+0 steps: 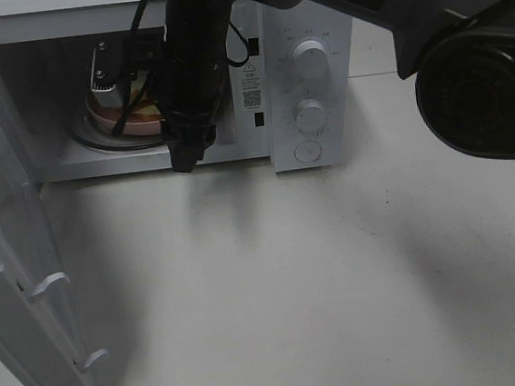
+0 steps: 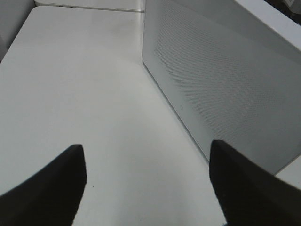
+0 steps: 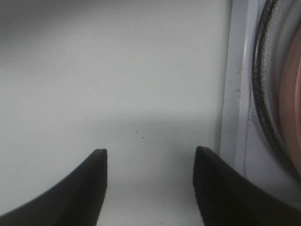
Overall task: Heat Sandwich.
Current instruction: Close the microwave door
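Observation:
The white microwave (image 1: 305, 24) stands open at the back of the table. Inside it, the sandwich (image 1: 144, 104) shows as pale yellow pieces on a round pink plate (image 1: 132, 126), which rests on the glass turntable (image 1: 98, 144); my right arm hides much of both. My right gripper (image 1: 184, 162) hangs fingers-down at the front sill of the cavity, open and empty (image 3: 148, 155), over the table just outside the sill, with the plate's edge (image 3: 294, 94) to one side. My left gripper (image 2: 146, 150) is open with nothing between its fingers, low over the table beside the microwave's side wall (image 2: 225, 80).
The microwave door (image 1: 19, 271) is swung wide to the left and reaches the table's front left. Two dials (image 1: 310, 60) and a round button (image 1: 308, 150) sit on the control panel. A black arm housing (image 1: 480, 89) fills the upper right of the high view.

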Robot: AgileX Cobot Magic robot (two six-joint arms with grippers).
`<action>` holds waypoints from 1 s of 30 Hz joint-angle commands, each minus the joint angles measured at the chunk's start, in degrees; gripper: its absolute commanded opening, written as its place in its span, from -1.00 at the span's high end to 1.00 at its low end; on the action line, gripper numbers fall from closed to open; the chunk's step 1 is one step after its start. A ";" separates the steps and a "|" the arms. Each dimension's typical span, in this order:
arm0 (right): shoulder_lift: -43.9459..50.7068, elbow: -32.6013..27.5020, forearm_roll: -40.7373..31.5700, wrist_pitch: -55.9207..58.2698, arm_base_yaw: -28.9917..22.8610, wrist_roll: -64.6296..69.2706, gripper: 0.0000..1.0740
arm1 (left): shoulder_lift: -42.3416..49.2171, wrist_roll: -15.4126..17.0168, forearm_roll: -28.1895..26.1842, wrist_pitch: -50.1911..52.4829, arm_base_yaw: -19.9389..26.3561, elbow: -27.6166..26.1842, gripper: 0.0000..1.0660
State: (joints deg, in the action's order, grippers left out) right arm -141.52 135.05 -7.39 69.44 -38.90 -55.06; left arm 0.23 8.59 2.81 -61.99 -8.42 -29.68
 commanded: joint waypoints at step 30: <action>14.84 -18.74 6.07 1.78 -3.90 52.25 -0.02 | 0.97 0.06 0.00 0.52 0.29 0.06 -0.31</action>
State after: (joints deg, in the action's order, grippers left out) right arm -129.03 118.43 -1.26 69.50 -42.69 -3.55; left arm 0.23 8.59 2.81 -61.99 -8.42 -29.68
